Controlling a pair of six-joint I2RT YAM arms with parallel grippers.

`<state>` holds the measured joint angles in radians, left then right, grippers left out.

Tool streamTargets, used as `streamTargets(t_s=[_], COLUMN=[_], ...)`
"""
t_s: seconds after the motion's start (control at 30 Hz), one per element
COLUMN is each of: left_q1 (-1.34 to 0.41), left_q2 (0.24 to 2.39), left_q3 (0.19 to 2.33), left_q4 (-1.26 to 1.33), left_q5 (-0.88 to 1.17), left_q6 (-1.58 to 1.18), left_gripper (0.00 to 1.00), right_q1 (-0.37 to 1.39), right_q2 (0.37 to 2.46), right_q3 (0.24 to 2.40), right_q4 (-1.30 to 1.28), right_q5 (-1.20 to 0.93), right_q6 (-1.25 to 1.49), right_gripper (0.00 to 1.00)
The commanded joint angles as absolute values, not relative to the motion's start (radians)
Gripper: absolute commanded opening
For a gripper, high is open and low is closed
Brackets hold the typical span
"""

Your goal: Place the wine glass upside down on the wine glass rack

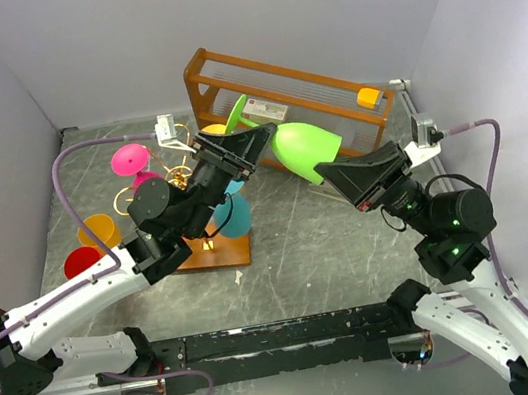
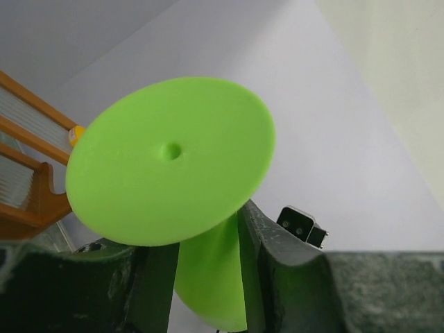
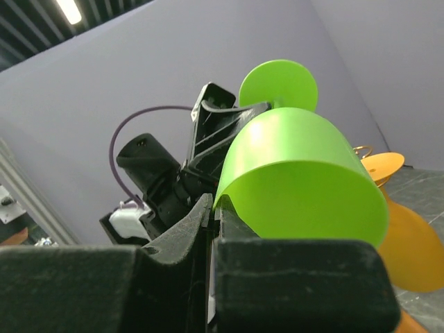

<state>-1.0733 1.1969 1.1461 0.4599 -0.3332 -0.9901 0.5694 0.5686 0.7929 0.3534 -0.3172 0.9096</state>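
Near the left edge of the bench (image 1: 304,252), a red glass (image 1: 82,260) and an orange glass (image 1: 97,230) are lying just beside each other. I cannot tell if they are hanging or standing. A little to the right, the wine glass rack (image 1: 218,254) is standing on its wooden base. A pink glass (image 1: 129,159) is sitting among its gold curls and a teal glass (image 1: 234,215) is hanging over the base.

The left claw (image 1: 253,141) is reaching over the rack and is grasping the stem of the green wine glass (image 1: 309,149). The glass is lying tilted in the air above the middle of the bench, with its foot toward the far edge. A second orange glass (image 1: 215,128) is peeking out just behind this claw.

Along the far edge, a brown wooden shelf (image 1: 222,68) is holding one white box (image 1: 265,111) and one small orange block (image 1: 369,96). To the right, the right claw (image 1: 336,173) is touching the bowl.

In the top view I am counting six glasses: one red, one pink, one teal, one green and two orange.

The left wrist view is showing the flat underside of the green foot, with a small dimple, and the stem between the two fingers (image 2: 257,257). Only the right wrist view is showing the bowl's rim going into the narrow gap of that claw, so it is clenched on the rim.
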Motion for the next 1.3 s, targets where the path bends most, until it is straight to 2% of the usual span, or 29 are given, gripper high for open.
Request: streamTargets(t_s=[0.0,0.27,0.47,0.6,0.97,1.03,1.1,1.13,1.17,1.27], left_q1=[-1.077,-1.077,-1.077,-1.077,-1.075,-1.076,-1.075,-1.076,-1.075,-1.075], left_q2=[1.208,1.220,1.223,1.219,1.200,1.191,1.180,1.173,1.165,1.159], left_q3=[1.151,1.155,1.151,1.147,1.122,1.110,1.101,1.096,1.093,1.112], left_q4=[0.519,0.538,0.547,0.549,0.556,0.551,0.537,0.530,0.525,0.470], left_q5=[-0.332,-0.277,-0.280,-0.287,-0.288,-0.290,-0.292,-0.292,-0.290,-0.269], left_q6=[-0.970,-0.997,-1.000,-0.989,-0.926,-0.914,-0.898,-0.889,-0.876,-0.802], left_gripper=[0.46,0.43,0.26,0.08,0.07,0.07,0.07,0.07,0.07,0.07], right_q1=[0.571,0.571,0.572,0.571,0.571,0.571,0.571,0.571,0.571,0.571], right_q2=[0.569,0.559,0.549,0.541,0.517,0.509,0.504,0.498,0.494,0.499], right_q3=[0.820,0.814,0.811,0.816,0.862,0.879,0.896,0.907,0.918,0.988], right_q4=[0.342,0.308,0.292,0.262,0.126,0.059,-0.012,-0.053,-0.095,-0.246], right_q5=[-0.471,-0.476,-0.481,-0.468,-0.440,-0.413,-0.389,-0.372,-0.355,-0.362], right_q6=[0.908,0.901,0.900,0.890,0.820,0.799,0.781,0.771,0.759,0.670], right_gripper=[0.00,0.00,0.00,0.00,0.01,0.11,0.30,0.44,0.54,0.68])
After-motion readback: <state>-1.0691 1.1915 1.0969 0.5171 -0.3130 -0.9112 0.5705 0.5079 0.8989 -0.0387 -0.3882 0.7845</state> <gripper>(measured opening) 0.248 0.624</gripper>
